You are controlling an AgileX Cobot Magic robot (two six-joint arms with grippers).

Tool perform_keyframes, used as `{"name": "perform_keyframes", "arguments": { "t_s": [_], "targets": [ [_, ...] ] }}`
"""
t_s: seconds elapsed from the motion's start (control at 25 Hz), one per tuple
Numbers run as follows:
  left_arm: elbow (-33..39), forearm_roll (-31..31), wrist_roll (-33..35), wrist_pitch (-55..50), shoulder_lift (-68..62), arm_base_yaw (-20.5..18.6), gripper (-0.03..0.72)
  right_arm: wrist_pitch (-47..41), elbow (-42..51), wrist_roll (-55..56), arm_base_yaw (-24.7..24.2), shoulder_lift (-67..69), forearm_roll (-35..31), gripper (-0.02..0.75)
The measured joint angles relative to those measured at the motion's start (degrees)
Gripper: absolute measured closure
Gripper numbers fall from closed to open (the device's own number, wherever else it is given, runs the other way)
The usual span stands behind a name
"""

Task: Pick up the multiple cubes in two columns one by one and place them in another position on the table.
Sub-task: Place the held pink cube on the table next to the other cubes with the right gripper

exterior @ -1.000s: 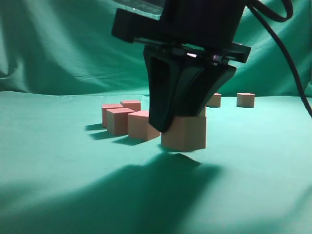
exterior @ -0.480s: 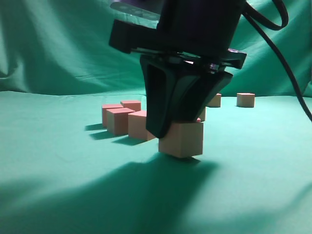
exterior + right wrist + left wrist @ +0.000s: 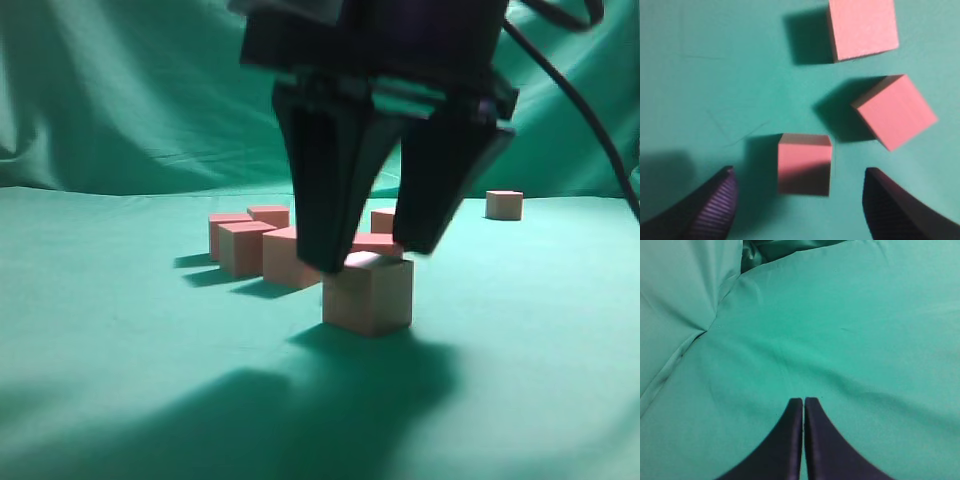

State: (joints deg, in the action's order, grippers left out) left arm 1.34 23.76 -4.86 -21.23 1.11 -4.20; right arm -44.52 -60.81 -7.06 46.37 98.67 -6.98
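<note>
so, from the left of the exterior view, we see a cluster of four cubes (image 3: 252, 245) standing on the green cloth (image 3: 120, 330), close together at about 10 o'clock from the nearest cube (image 3: 368, 291). that nearest cube rests on the cloth near the middle, pale on its top face, with our right gripper (image 3: 370, 262) hanging directly over it. the two dark fingers (image 3: 322, 180) are spread wide and reach down to the level of the cube's top; we cannot tell from this view whether one of them touches it. just behind the cube, at 12 o'clock, two more cubes (image 3: 380, 232) peek out between the fingers. far off at 2 o'clock a lone cube (image 3: 504, 204) sits near the hanging backdrop (image 3: 110, 90).

in the right wrist view the same cube (image 3: 804, 164) lies between the ribbed fingertips (image 3: 715, 205) with cloth visible on either side, so our right gripper grasps nothing. two other cubes lie at 12 and 2 o'clock from it, the second one (image 3: 895, 111) turned at an angle.

our left gripper (image 3: 803, 402), in the left wrist view, has its fingers pressed together over bare cloth, with nothing between them.
</note>
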Motion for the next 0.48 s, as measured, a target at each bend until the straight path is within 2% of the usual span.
{"name": "perform_keyframes", "arguments": {
  "t_s": [0.16,0.28,0.48],
  "targets": [
    [0.00,0.00,0.00,0.00,0.00,0.00,0.688,-9.83,-7.11,-0.11,0.00,-3.12,1.08,0.260],
    [0.00,0.00,0.00,0.00,0.00,0.00,0.688,-14.24,-13.37,3.91,-0.14,-5.58,5.35,0.260],
    [0.00,0.00,0.00,0.00,0.00,0.00,0.688,-15.46,-24.99,16.88,-6.03,-6.35,14.48,0.260]
  ]
}}
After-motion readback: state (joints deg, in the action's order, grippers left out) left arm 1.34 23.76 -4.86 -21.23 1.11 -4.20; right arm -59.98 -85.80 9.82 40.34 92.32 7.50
